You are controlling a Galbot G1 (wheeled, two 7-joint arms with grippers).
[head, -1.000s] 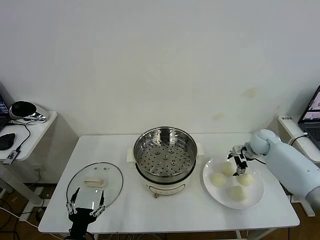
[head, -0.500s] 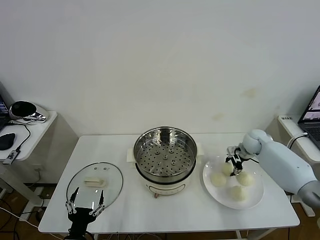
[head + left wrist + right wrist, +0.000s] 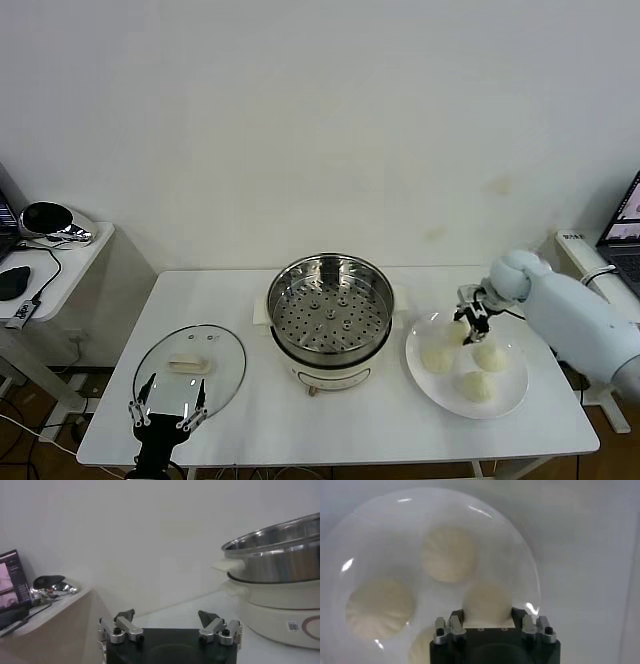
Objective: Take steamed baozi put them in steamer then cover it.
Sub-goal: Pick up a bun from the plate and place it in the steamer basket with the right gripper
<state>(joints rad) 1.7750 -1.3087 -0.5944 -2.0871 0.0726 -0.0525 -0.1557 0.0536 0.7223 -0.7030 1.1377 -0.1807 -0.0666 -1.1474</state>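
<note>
Right gripper (image 3: 470,322) has closed since earlier on one cream-white round bun (image 3: 487,602) | shiny steel steamer (image 3: 330,306) empty, none loaded | left gripper (image 3: 166,415) spread, idle beside clear glass lid (image 3: 190,366)

Plain white wall (image 3: 320,120), white table (image 3: 250,420)

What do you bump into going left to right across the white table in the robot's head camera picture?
Round clear glass lid with a cream handle → shiny round steel steamer on its white base → flat white plate of cream-white buns.
</note>
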